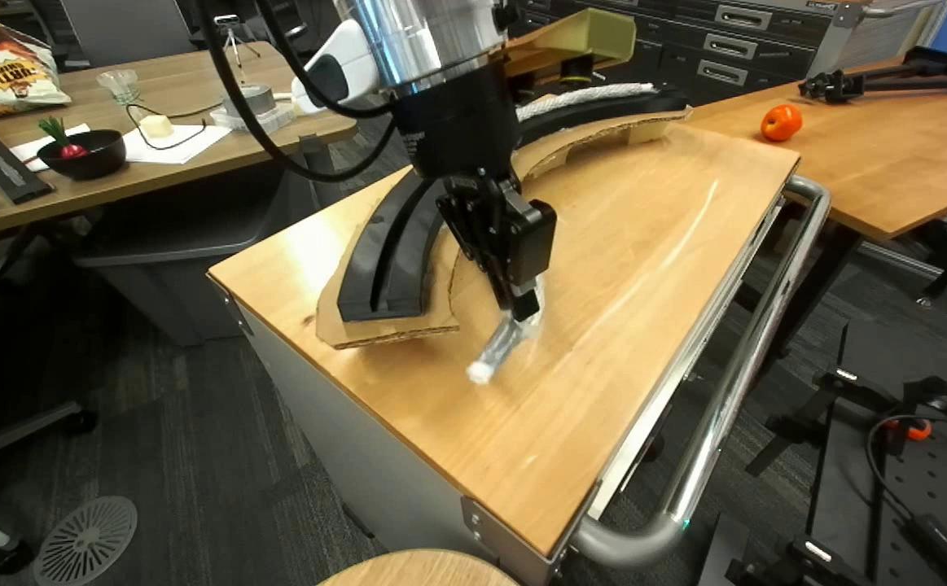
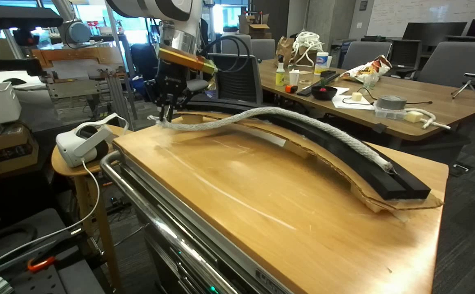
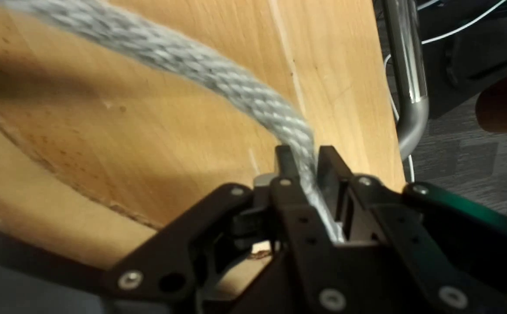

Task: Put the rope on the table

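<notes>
The rope (image 2: 270,111) is a thick-looking grey-white braided cord. In an exterior view it runs from my gripper (image 2: 166,116) over the cardboard and along the black curved tray, where its far end lies on top. My gripper also shows in an exterior view (image 1: 524,305), low over the wooden table (image 1: 603,325), with a short pale end of the rope (image 1: 496,358) sticking out, blurred. In the wrist view the rope (image 3: 218,74) passes between the fingertips (image 3: 304,152), which are closed on it. The arm hides the rope's middle in an exterior view.
The black curved tray (image 2: 327,147) sits on a cardboard base (image 2: 311,151) along the table's back side. A metal tube rail (image 1: 725,407) runs along the table's edge. A headset (image 2: 84,141) rests on a stool. A desk with a bowl (image 1: 82,155) stands nearby.
</notes>
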Controlling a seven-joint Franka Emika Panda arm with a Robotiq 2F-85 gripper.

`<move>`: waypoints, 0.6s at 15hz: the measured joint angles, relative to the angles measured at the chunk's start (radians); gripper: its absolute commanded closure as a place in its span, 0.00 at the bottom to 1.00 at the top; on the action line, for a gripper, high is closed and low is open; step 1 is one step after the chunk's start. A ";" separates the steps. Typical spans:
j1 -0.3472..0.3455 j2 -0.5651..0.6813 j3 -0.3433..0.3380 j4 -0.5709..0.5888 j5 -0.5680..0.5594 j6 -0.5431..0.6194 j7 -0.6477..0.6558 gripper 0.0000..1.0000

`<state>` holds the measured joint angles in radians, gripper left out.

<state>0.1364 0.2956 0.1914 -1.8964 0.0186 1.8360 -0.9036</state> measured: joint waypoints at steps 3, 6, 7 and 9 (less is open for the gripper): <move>0.009 -0.067 0.005 -0.044 -0.098 0.060 0.000 0.24; 0.018 -0.197 0.008 -0.143 -0.214 0.060 -0.018 0.00; 0.018 -0.244 0.008 -0.182 -0.248 0.059 -0.038 0.00; 0.018 -0.327 0.002 -0.249 -0.317 0.069 -0.088 0.04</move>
<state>0.1546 -0.0317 0.1931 -2.1458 -0.2980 1.9047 -0.9914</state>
